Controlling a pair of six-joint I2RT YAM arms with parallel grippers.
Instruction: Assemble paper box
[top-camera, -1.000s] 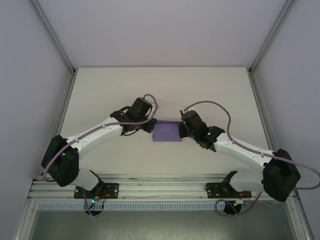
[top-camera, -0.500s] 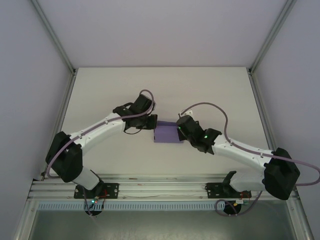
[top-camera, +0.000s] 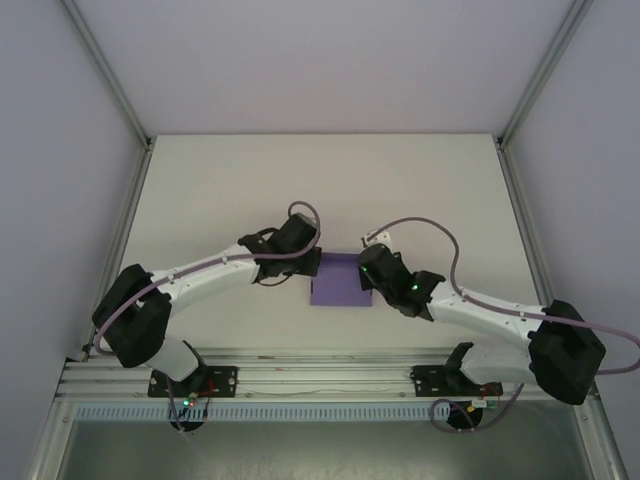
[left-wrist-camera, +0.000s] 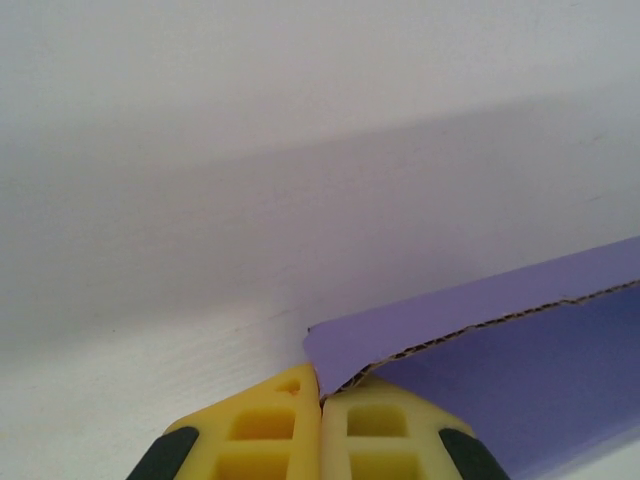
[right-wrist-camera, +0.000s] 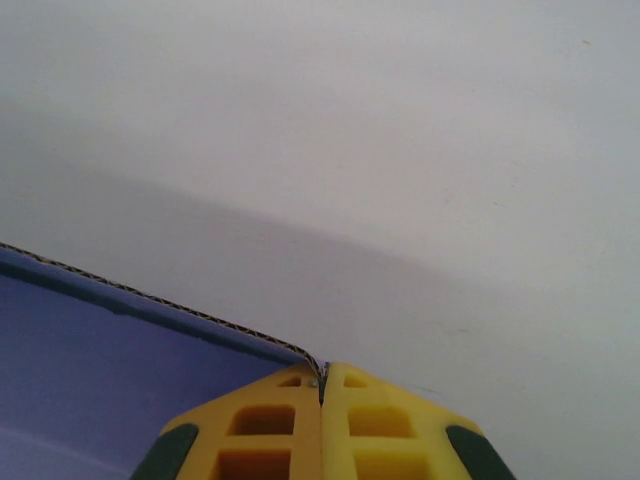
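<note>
Two tight pinches, one at each end: left gripper (left-wrist-camera: 320, 395) clenched on a corrugated corner at its tip, right gripper (right-wrist-camera: 322, 385) likewise, purple paper box (top-camera: 338, 282) spanning the gap between them. Probably light and springy, easily creased or torn at the edge. Best gripped near corners and fold lines, never mid-panel.
</note>
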